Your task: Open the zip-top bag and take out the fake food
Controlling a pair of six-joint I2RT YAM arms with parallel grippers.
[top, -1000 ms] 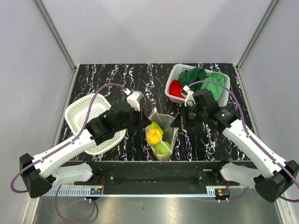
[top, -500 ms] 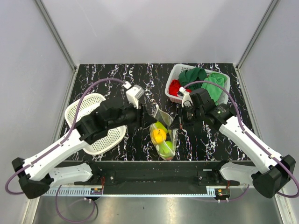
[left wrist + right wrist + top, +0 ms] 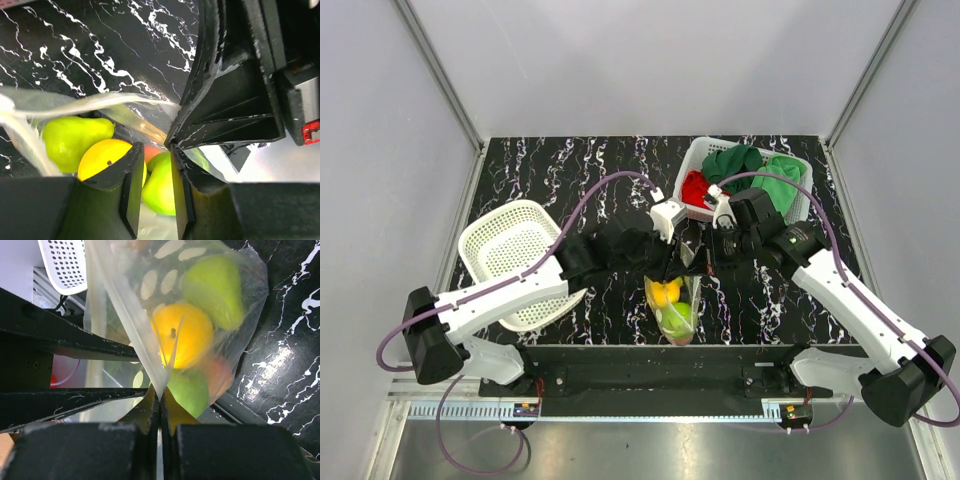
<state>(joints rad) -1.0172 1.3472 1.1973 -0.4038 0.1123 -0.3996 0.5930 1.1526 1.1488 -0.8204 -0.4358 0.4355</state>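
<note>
Surface: a black marble-patterned table (image 3: 570, 170) with white veining, enclosed by plain pale grey walls (image 3: 640, 60). A white perforated oval plastic basket (image 3: 480, 225) sits at the left. A white perforated rectangular basket (image 3: 692, 160) at the back right contains a red cloth (image 3: 697, 188) and green cloths (image 3: 760, 170).

The clear soft-plastic zip-top bag (image 3: 690, 295), printed with white dots, is at the centre of the table near the front edge, between the two arms. Inside it are the fake food items: a round yellow plastic fruit (image 3: 182, 335), a green pear-shaped fruit (image 3: 212, 287), a second green fruit (image 3: 190, 387) and an orange-pink peach (image 3: 220, 375).

Right gripper (image 3: 159, 402): fingers pressed fully together, pinching a fold of the bag's film at its upper edge.

Left gripper (image 3: 155, 150): positioned at the bag's mouth, just beside the right gripper, tip close against it. Its fingers (image 3: 131, 190) stand a narrow slit apart, with fruit visible through the gap. Whether any film is caught between them cannot be told.
</note>
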